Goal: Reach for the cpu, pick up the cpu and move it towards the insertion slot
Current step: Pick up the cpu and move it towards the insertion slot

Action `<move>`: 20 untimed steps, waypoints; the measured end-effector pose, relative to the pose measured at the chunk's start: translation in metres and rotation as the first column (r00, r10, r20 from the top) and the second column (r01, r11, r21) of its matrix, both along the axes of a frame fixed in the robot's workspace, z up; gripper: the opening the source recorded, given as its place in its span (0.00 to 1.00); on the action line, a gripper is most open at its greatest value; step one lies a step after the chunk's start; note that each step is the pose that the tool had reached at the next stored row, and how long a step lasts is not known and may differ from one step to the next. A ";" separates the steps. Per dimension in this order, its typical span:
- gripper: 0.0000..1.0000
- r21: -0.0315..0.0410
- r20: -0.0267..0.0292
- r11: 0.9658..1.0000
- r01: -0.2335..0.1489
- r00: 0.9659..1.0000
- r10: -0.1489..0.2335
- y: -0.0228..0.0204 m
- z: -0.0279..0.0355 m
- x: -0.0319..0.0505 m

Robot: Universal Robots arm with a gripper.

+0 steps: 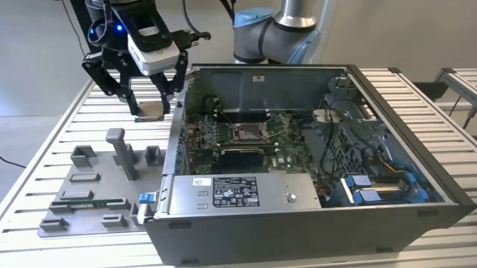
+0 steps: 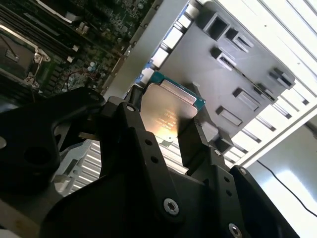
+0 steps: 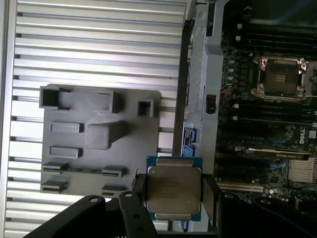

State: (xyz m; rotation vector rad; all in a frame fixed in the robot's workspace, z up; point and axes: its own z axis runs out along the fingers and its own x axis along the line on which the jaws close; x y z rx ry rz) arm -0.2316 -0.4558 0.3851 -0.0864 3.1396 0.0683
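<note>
Item: the cpu (image 3: 173,191), a thin square chip with a silvery metal face and a narrow green rim.
Location: it was held off the slatted table (image 1: 60,131), raised clear of the grey tray (image 3: 99,106), just outside the wall of the open computer case (image 1: 298,220).
Gripper: the gripper (image 1: 152,108) had its jaws drawn narrow onto the chip, with one of the fingers (image 3: 208,196) on each of two opposite edges. The metal face was left bare.
Insertion slot: the insertion slot (image 3: 280,79) was on the board inside the case, well apart from the chip, with its pin field uncovered.
Weight, judged: very light.
Stiffness, judged: rigid and flat, with no give under the squeeze.
Surface, judged: smooth and likely slippery, with thin edges offering little purchase.
Fragility, judged: the underside was probably delicate and best kept clear of contact.
Hold point, judged: the middle of opposite edges at the green rim, with the chip kept level.
</note>
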 end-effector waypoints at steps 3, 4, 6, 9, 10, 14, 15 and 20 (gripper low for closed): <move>0.00 0.000 0.000 1.000 0.000 1.000 0.000 0.0000 0.0000 0.0012; 0.00 0.000 0.000 1.000 0.000 1.000 0.000 0.0000 0.0000 0.0017; 0.00 0.000 0.000 1.000 0.000 1.000 0.000 0.0000 0.0000 0.0025; 0.00 0.000 0.000 1.000 0.000 1.000 0.000 0.0000 0.0000 0.0036; 0.00 0.000 0.000 1.000 0.000 1.000 0.000 0.0000 0.0000 0.0039; 0.00 0.000 0.000 1.000 0.000 1.000 0.000 0.0000 0.0000 0.0049; 0.00 0.000 0.000 1.000 0.000 1.000 0.000 0.0000 0.0000 0.0052; 0.00 0.000 0.000 1.000 0.000 1.000 0.000 0.0000 0.0000 0.0062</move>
